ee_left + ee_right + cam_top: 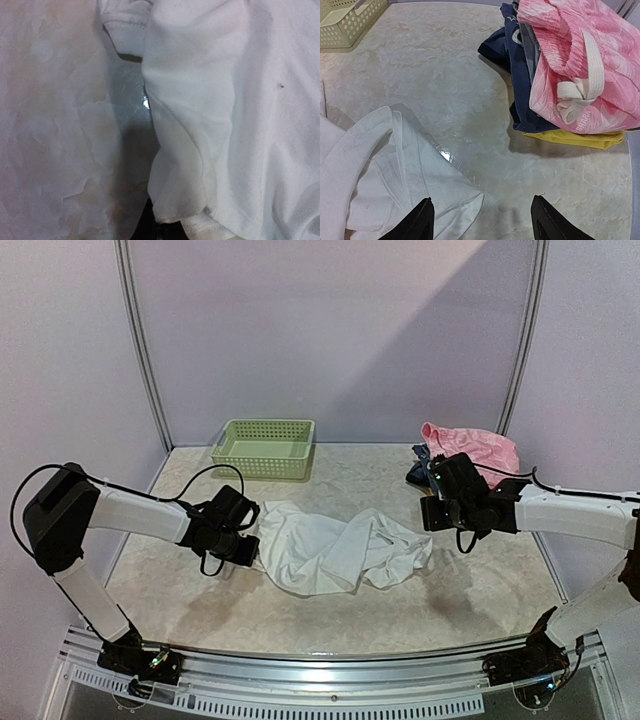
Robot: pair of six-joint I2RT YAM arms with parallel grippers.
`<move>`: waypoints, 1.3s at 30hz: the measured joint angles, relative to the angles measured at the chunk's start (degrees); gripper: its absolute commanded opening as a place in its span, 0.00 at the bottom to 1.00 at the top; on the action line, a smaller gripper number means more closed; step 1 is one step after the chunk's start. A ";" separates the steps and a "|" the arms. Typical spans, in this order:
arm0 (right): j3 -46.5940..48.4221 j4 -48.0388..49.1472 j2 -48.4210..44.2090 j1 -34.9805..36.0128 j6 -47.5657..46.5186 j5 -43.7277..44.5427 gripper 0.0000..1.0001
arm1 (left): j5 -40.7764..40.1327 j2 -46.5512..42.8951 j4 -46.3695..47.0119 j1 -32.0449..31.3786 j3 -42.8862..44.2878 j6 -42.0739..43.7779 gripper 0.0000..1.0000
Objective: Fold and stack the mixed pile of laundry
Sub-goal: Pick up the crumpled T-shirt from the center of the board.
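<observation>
A large white garment lies crumpled mid-table; it also shows in the left wrist view and the right wrist view. My left gripper sits at its left edge, shut on a bunched fold of the white cloth, which hides the fingers. A thin pink piece with white drawstring ties rests on top of folded clothes at the back right. My right gripper hovers open over bare table between the white garment's right corner and the pink piece, holding nothing.
A pale green lattice basket stands at the back left. Folded dark blue and yellow clothes lie under the pink piece. The booth walls close in the table on three sides.
</observation>
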 measured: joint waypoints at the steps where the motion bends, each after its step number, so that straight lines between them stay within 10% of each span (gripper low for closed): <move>1: 0.00 0.00 0.00 0.00 0.00 0.02 0.67 | -0.02 -0.09 -0.04 -0.02 -0.02 0.02 0.00; 23: -1.75 4.33 -3.56 0.02 -2.73 -3.23 0.67 | -6.25 -16.70 -11.67 -0.66 2.89 1.05 0.00; 39: -2.32 13.86 0.66 4.33 -11.74 -26.14 0.67 | -10.97 -18.43 -12.94 -0.66 3.10 1.14 0.00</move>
